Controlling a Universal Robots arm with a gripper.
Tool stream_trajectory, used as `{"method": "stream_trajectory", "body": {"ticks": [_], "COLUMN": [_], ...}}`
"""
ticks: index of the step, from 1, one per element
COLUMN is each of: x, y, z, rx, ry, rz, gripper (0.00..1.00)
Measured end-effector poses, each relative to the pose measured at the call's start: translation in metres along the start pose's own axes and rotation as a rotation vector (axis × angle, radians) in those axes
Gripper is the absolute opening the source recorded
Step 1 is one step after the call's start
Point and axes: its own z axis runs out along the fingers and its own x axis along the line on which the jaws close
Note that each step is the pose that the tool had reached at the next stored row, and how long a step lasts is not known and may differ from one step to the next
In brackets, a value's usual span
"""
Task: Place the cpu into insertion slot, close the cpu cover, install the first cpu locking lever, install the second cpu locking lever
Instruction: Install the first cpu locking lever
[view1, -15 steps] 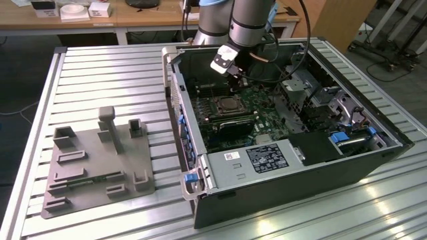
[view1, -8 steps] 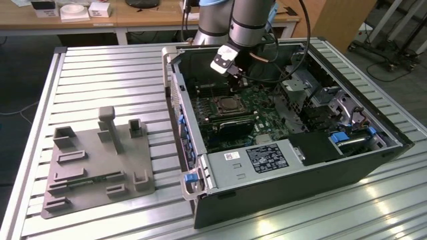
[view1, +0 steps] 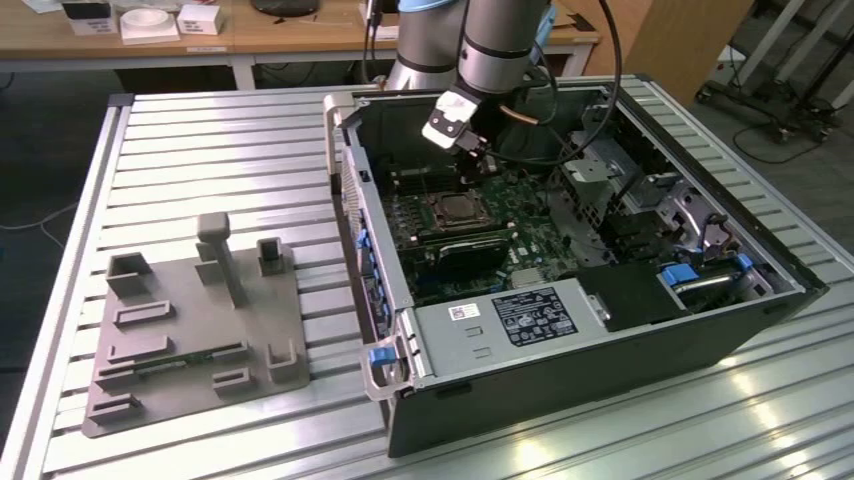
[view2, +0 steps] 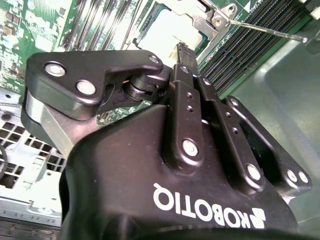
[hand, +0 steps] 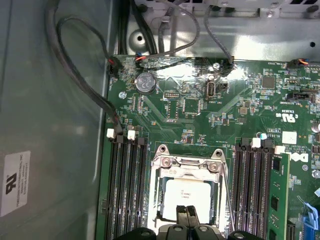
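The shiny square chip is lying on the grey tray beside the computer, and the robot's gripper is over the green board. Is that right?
Not quite. The cpu is not on the grey tray. It sits in the insertion slot on the green board, framed by the cpu cover, as the first wrist view shows. The gripper is over that board.

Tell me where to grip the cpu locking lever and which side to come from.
Grip the lever near its free end, probably from above, with the fingers either side of the rod. It is a thin straight rod, anchored at the socket frame, and its far end reaches out over the memory slots, clear of the frame.
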Motion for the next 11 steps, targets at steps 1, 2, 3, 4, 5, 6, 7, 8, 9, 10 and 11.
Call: {"method": "stream_trajectory", "body": {"ticks": [1,2,3,4,5,6,7,8,9,10,11], "x": [0.0,0.0,0.0,0.0,0.0,0.0,0.0,0.0,0.0,0.0001,0.0001], "y": [0.0,0.0001,0.0,0.0,0.0,0.0001,0.0,0.0001,0.0001,0.0001,0.0001], "z": [0.0001,0.0001,0.0001,0.0001,0.0001,0.0,-0.0003,-0.0009,-0.0017,-0.0028,-0.0037], "rx": [0.0005,0.001,0.0016,0.0019,0.0021,0.0021,0.0022,0.0022,0.0023,0.0024,0.0025], "ry": [0.0003,0.0005,0.0007,0.0008,0.0009,0.001,0.001,0.001,0.001,0.001,0.0011], "rz": [-0.019,-0.037,-0.055,-0.067,-0.071,-0.073,-0.075,-0.077,-0.079,-0.082,-0.085], "gripper": [0.1,0.1,0.1,0.1,0.1,0.1,0.1,0.1,0.1,0.1,0.1]}}
